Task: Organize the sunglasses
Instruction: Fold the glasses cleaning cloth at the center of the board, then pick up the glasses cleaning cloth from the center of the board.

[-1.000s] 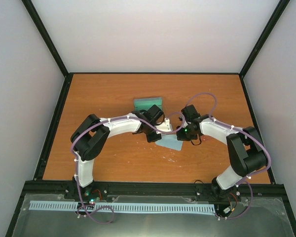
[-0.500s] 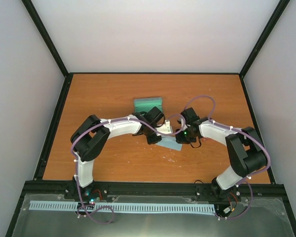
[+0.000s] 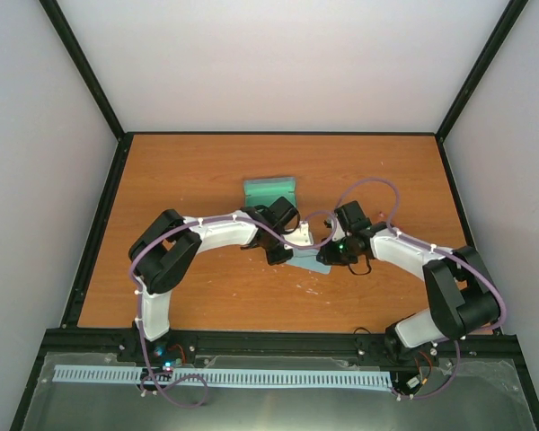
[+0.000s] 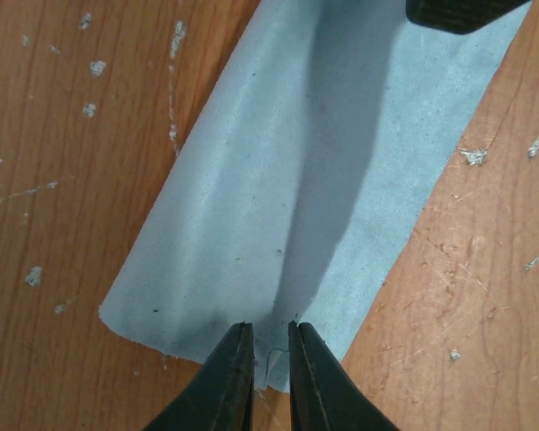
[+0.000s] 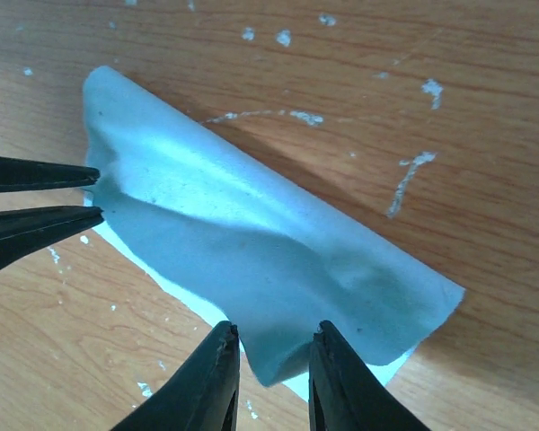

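Fabric first: bracketing pale cloth (image 4: 287, 180) with left tool (image 4: 269, 329) part open around its hem, straddling the fold with right tool (image 5: 273, 334), grip unclear. Risking slippage, fold springing open. Not spotting sunglasses; possibly hidden.

The cloth (image 3: 311, 262) lies on the table (image 3: 180, 180) about midway between the left and right edges, nearer the near edge than the far one. Behind it, toward the far edge, sits the case (image 3: 269, 190), apart from the cloth. My left claw (image 4: 270, 346) is at the cloth's left end, with the cloth's edge between its tips. My right claw (image 5: 271, 352) straddles the opposite end (the two face each other across it). Part of the cloth is doubled over, one layer above the other.
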Tool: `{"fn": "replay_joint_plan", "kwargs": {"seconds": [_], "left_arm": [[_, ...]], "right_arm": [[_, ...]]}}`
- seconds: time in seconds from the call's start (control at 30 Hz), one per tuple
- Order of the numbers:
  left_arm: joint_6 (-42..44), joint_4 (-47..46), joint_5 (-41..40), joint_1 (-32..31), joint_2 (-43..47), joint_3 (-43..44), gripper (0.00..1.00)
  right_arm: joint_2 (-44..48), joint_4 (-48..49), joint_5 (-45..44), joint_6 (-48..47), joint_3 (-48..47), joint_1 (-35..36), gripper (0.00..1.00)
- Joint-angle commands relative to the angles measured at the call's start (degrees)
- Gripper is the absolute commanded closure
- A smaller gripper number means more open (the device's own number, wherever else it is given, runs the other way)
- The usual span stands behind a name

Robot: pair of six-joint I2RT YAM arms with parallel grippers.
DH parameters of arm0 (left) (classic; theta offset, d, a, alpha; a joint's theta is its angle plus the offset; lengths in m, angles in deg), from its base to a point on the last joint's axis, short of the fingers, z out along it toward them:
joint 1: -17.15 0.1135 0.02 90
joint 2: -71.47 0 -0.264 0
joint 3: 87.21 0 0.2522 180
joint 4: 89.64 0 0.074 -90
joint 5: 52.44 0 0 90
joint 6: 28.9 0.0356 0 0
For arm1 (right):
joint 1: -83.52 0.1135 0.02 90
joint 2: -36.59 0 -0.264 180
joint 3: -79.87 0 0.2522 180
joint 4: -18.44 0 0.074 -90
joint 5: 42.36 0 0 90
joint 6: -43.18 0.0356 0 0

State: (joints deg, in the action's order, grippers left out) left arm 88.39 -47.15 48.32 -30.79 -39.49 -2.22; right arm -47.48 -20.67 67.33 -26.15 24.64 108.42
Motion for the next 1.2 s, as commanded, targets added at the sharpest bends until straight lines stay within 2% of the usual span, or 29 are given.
{"fn": "replay_joint_plan", "kwargs": {"seconds": [0.0,0.23,0.27,0.37,0.47,0.6,0.93,1.07,1.17], "left_arm": [[-0.72,-1.02,0.83,-0.75,1.75,-0.27,0.85],[-1.41,-1.28,1.01,-0.93,2.77,-1.09,0.83],[-1.58,-1.31,0.99,-0.92,3.03,-1.27,0.8],[-2.07,-1.29,1.4,-0.92,3.99,-1.88,0.59],[-2.72,-1.57,2.02,-0.92,5.89,-3.02,0.48],[-4.81,-3.94,1.91,-0.51,10.51,-4.81,0.4],[-6.35,-4.24,6.07,6.97,9.51,-1.63,0.42],[-5.57,-4.53,6.03,7.76,8.76,-1.48,0.42],[-5.44,-4.94,5.98,7.78,8.35,-1.52,0.42]], "right_arm": [[1.49,1.39,2.33,0.03,0.84,0.58,0.77],[3.64,-1.0,1.82,-0.11,2.47,0.58,0.76],[4.05,-1.38,1.4,0.04,2.68,0.58,0.76],[5.82,-2.41,-0.61,0.86,2.89,0.58,0.69],[8.37,-3.7,-5.06,2.95,2.29,0.58,0.55],[8.44,-6.25,-12.41,6.4,-0.02,0.44,0.5],[-3.76,-9.19,-14.46,7.68,-6.11,0.41,0.55],[-5.57,-9.14,-13.77,7.05,-6.69,0.44,0.55],[-6.43,-8.61,-13.1,7.08,-6.71,0.49,0.6]]}}
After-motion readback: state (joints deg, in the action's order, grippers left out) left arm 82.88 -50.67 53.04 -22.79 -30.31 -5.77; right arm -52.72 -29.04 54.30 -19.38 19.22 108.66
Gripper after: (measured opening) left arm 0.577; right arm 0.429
